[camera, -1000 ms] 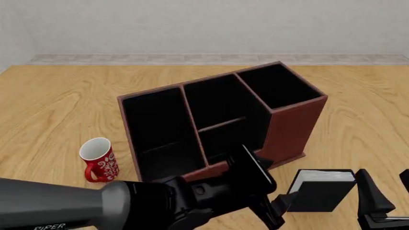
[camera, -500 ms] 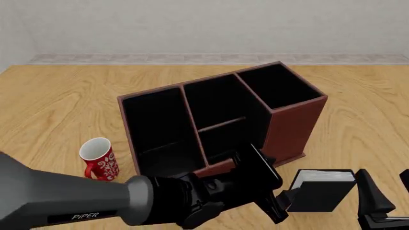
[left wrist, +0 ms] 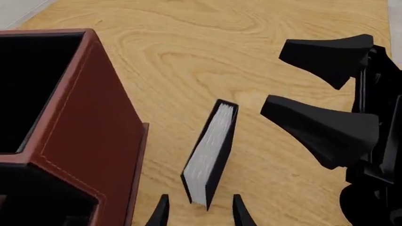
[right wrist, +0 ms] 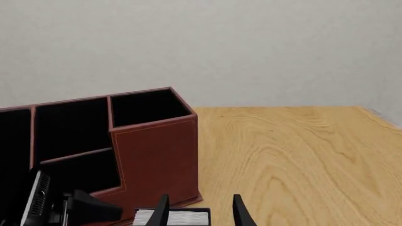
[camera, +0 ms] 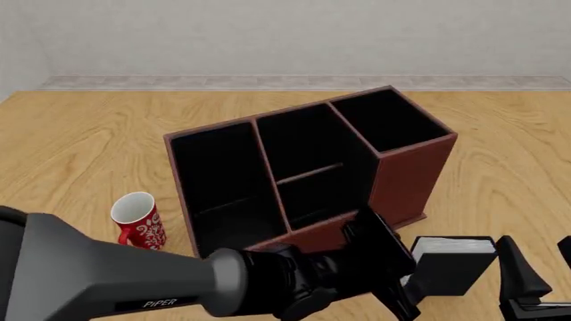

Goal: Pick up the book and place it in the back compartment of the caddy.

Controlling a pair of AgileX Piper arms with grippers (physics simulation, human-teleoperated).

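Our left gripper (left wrist: 197, 212), jaws parted, straddles the small black hardcover book (left wrist: 211, 153) standing beside the reddish-brown caddy (camera: 406, 177); we should centre before squeezing. Our right gripper (right wrist: 197, 209) hangs open.

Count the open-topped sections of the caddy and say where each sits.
3, side by side in the caddy: a deep bin at the mug end, a middle section split by a low cross divider, and a deep bin at the far right end.

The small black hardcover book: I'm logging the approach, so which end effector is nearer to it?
Left. The left end effector has its open fingertips straddling the book's near end; the right end effector stands open just beside it.
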